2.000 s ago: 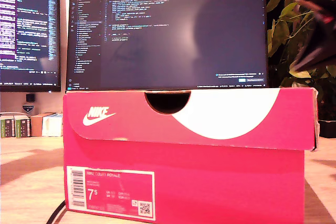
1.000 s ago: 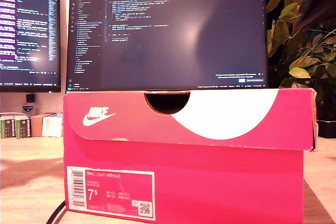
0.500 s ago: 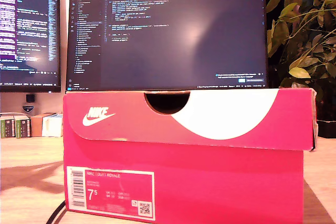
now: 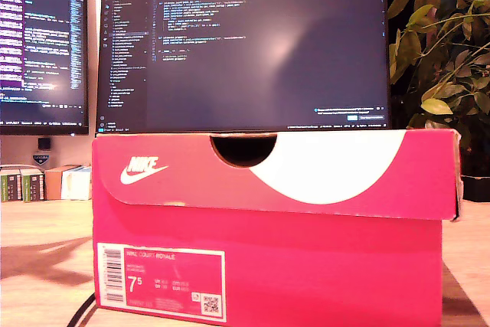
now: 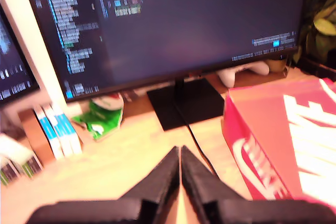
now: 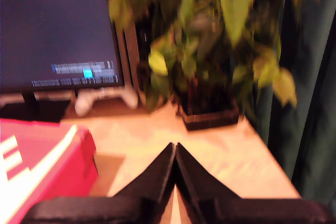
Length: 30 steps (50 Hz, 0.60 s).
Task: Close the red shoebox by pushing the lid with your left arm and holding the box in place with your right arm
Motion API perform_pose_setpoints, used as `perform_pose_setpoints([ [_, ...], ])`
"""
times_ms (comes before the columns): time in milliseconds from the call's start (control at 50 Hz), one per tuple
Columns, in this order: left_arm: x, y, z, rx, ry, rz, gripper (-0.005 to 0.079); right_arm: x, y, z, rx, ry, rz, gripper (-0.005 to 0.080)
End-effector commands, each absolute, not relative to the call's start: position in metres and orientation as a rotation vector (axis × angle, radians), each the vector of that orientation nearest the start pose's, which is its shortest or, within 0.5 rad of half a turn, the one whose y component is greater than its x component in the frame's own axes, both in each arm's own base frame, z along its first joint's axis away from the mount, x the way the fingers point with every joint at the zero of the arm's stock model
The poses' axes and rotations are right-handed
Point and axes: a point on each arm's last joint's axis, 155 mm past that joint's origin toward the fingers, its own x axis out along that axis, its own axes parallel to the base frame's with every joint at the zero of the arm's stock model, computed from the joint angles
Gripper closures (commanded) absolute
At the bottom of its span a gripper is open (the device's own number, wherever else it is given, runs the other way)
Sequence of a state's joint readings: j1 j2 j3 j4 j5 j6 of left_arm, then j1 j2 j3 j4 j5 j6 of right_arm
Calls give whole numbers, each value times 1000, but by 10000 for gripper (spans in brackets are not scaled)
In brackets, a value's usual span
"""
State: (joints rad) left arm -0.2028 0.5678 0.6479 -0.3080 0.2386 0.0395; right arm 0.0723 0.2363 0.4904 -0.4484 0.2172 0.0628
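Red shoebox (image 4: pixel 268 227): stood on the counter (image 4: pixel 42 258) before the monitor (image 4: pixel 245 47), lid (image 4: pixel 306 170) down. First tool (image 5: pixel 180 153): tips pressed together, nothing held, raised beside the box. Second tool (image 6: pixel 175 148): likewise closed and empty, near the potted plant (image 6: pixel 210 66).

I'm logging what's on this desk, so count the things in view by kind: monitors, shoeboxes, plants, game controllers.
Monitors: 2, the big monitor and the side monitor
Shoeboxes: 1, the red shoebox
Plants: 1, the potted plant
Game controllers: 1, the white controller
Total: 5
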Motion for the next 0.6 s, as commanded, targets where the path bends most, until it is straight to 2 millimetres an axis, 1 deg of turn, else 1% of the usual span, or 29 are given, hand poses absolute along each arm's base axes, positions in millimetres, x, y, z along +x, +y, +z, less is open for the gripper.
perform_pose_setpoints([
  [0,260,-95,264,21,203,-430,762,229,-28,233,71,186,-180,764],
  [120,255,-89,251,-1,189,-401,762,226,-38,225,64,211,-236,764],
  [200,252,-86,243,-3,187,-386,762,226,-38,220,64,228,-239,764],
  [280,249,-83,238,-2,184,-374,762,226,-38,218,63,233,-239,764],
  [320,248,-83,236,-5,179,-372,762,226,-38,217,73,237,-241,764],
  [420,247,-78,232,-18,176,-344,762,226,-38,217,172,223,-252,764],
  [580,250,-72,233,-22,143,-312,762,225,-37,210,197,252,-251,763],
])
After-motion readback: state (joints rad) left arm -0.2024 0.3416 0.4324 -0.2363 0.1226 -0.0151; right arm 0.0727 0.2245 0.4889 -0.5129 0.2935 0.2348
